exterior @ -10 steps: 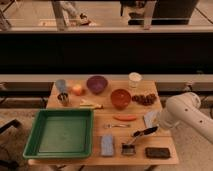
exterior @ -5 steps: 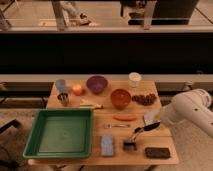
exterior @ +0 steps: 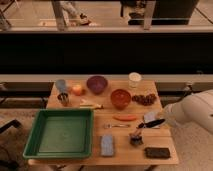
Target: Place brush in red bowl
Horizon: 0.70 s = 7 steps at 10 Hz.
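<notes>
Brush (exterior: 135,138) is held up over the front of the table (exterior: 125,152), its slim handle angling up toward the gripper (exterior: 154,123). That is gripping it. It is looking light and stiff, so mid-handle seems best. Red bowl (exterior: 120,98) is sitting farther back.

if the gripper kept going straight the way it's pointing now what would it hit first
The gripper, at the table's right side, points almost straight down toward the tabletop. Straight on, it would likely meet the tabletop first, with the brush it is holding.
</notes>
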{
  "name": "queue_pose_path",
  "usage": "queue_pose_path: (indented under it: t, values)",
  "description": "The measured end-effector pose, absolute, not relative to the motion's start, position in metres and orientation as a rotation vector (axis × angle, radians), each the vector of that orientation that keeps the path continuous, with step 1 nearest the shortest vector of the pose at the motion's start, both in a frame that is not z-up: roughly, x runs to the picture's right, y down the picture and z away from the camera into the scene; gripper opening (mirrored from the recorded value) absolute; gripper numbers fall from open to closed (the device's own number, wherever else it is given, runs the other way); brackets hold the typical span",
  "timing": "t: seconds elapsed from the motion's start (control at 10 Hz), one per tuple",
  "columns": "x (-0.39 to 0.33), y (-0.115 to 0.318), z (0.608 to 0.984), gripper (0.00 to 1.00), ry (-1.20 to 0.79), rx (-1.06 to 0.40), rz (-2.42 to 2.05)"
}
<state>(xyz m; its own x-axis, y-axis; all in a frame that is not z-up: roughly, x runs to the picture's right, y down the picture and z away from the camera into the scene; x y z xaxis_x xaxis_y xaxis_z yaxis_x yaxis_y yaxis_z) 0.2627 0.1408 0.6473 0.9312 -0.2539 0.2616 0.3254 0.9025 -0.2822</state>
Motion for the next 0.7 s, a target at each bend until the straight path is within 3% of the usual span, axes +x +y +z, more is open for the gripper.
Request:
queue_pose_path:
  t: [0.7]
  values:
    - [0.244, 0.121, 0.598, 0.00, -0.273, -0.213, -0.366]
